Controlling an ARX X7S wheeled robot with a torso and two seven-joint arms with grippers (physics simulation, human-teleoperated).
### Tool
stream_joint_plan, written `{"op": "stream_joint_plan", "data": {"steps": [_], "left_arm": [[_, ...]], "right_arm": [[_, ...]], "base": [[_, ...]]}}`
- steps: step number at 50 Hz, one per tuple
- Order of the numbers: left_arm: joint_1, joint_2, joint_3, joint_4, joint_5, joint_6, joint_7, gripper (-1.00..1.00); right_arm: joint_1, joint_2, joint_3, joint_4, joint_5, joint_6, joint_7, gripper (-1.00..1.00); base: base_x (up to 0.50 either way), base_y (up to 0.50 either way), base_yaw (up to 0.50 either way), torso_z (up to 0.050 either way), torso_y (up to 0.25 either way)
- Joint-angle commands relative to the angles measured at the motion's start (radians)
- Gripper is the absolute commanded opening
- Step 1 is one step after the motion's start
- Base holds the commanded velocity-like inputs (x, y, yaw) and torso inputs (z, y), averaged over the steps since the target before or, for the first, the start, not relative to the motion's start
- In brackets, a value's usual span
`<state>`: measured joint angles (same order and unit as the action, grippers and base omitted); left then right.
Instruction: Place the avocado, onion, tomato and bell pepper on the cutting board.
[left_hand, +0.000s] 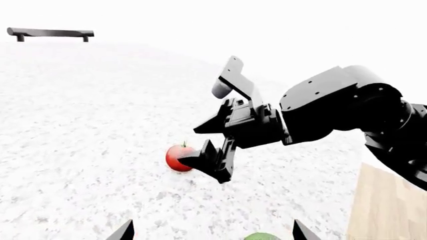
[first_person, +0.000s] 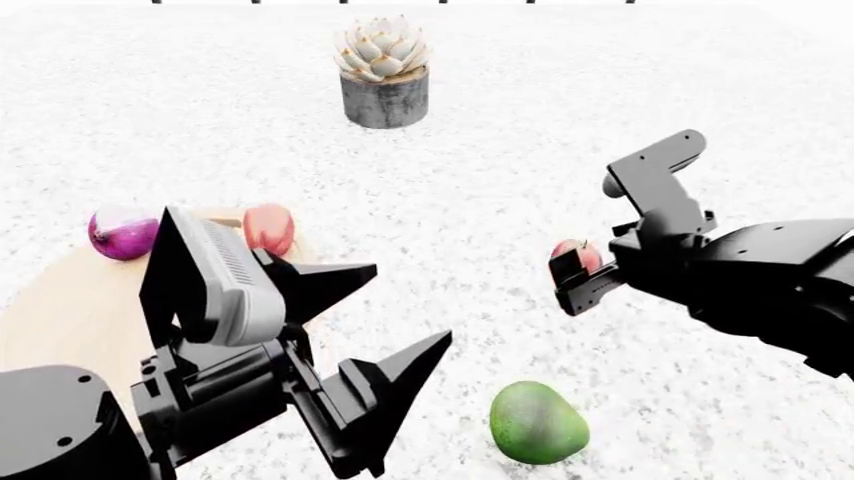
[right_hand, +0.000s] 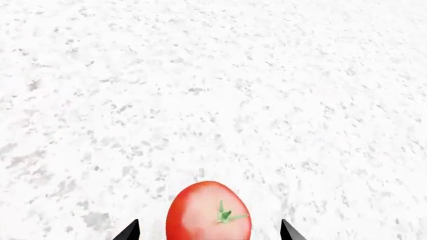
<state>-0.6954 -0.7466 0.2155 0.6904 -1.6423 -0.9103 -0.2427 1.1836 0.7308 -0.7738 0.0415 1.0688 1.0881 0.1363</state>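
Observation:
The tomato (right_hand: 208, 212) lies on the white speckled counter between the fingertips of my open right gripper (right_hand: 209, 234), which touch neither side of it. It also shows as the tomato (first_person: 578, 250), half hidden behind the right gripper (first_person: 571, 272). The avocado (first_person: 537, 422) lies on the counter near the front, to the right of my open, empty left gripper (first_person: 400, 310). The onion (first_person: 123, 233) and the bell pepper (first_person: 268, 228) rest on the cutting board (first_person: 67, 310) at the left. In the left wrist view the avocado (left_hand: 261, 236) peeks in near the left gripper (left_hand: 212, 234).
A succulent in a grey pot (first_person: 384, 75) stands at the back of the counter. A dark bar handle (left_hand: 50, 33) shows far off in the left wrist view. A corner of the wooden board (left_hand: 387, 205) lies under the left arm.

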Motion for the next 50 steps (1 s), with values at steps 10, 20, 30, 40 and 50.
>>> {"op": "stream_joint_plan", "data": {"steps": [10,20,30,40,50], "left_arm": [[0.009,-0.003,0.007,0.003,0.018,0.003,0.008,1.00],[0.004,-0.001,0.014,0.000,0.021,0.002,0.015,1.00],[0.001,-0.002,0.020,0.004,0.017,0.001,0.007,1.00],[0.007,-0.007,0.017,0.005,0.018,0.007,0.010,1.00],[0.009,-0.009,0.019,0.008,0.021,0.010,0.012,1.00]], "right_arm": [[-0.004,-0.031,-0.050,0.058,-0.055,-0.027,-0.034,1.00],[-0.009,-0.035,-0.067,0.077,-0.069,-0.035,-0.051,1.00],[-0.007,-0.050,-0.091,0.129,-0.100,-0.051,-0.072,1.00],[-0.007,-0.064,-0.112,0.148,-0.117,-0.054,-0.081,1.00],[-0.011,-0.062,-0.112,0.135,-0.114,-0.060,-0.084,-1.00]], "base": [[0.00,0.00,0.00,0.000,0.000],[0.00,0.00,0.00,0.000,0.000],[0.00,0.00,0.00,0.000,0.000],[0.00,0.00,0.00,0.000,0.000],[0.00,0.00,0.00,0.000,0.000]]}}
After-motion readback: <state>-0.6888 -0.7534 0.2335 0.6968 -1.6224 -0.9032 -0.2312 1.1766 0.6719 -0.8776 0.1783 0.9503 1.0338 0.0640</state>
